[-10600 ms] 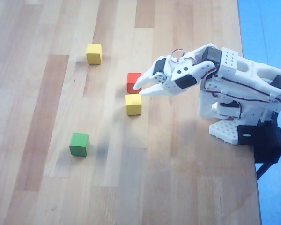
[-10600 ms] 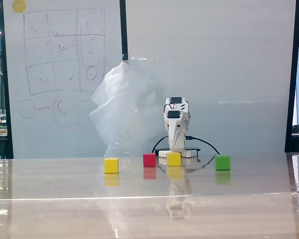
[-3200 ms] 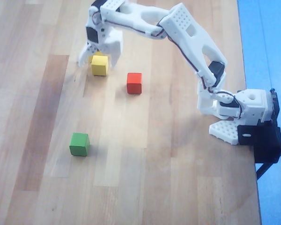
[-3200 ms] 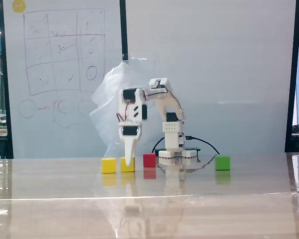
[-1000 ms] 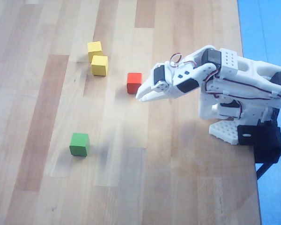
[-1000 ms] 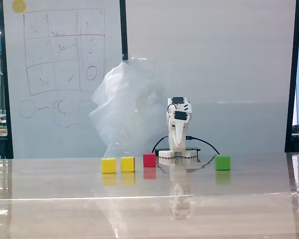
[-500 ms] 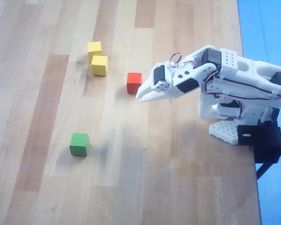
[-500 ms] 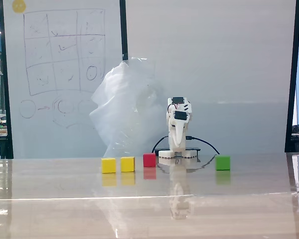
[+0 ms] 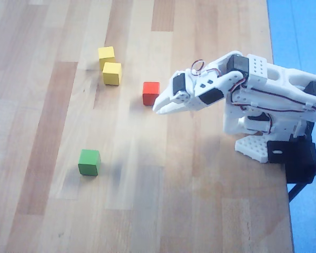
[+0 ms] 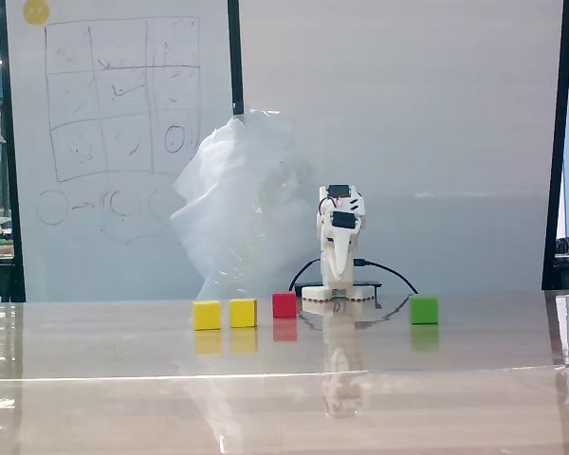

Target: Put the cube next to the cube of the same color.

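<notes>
Two yellow cubes sit close together on the wooden table: one (image 9: 106, 55) at the far side, the other (image 9: 112, 74) just in front of it. In the fixed view they stand side by side (image 10: 207, 315) (image 10: 243, 313). My white gripper (image 9: 159, 108) is empty, its jaws look closed, and it hovers just right of the red cube (image 9: 151, 93), well away from the yellow pair. In the fixed view the gripper (image 10: 338, 277) points down behind the red cube (image 10: 284, 304).
A green cube (image 9: 89, 162) lies alone at the lower left, and it shows at the right in the fixed view (image 10: 423, 310). The arm's base (image 9: 258, 145) stands near the table's right edge (image 9: 282, 174). A whiteboard (image 10: 114, 142) and a plastic bag (image 10: 237, 209) stand behind.
</notes>
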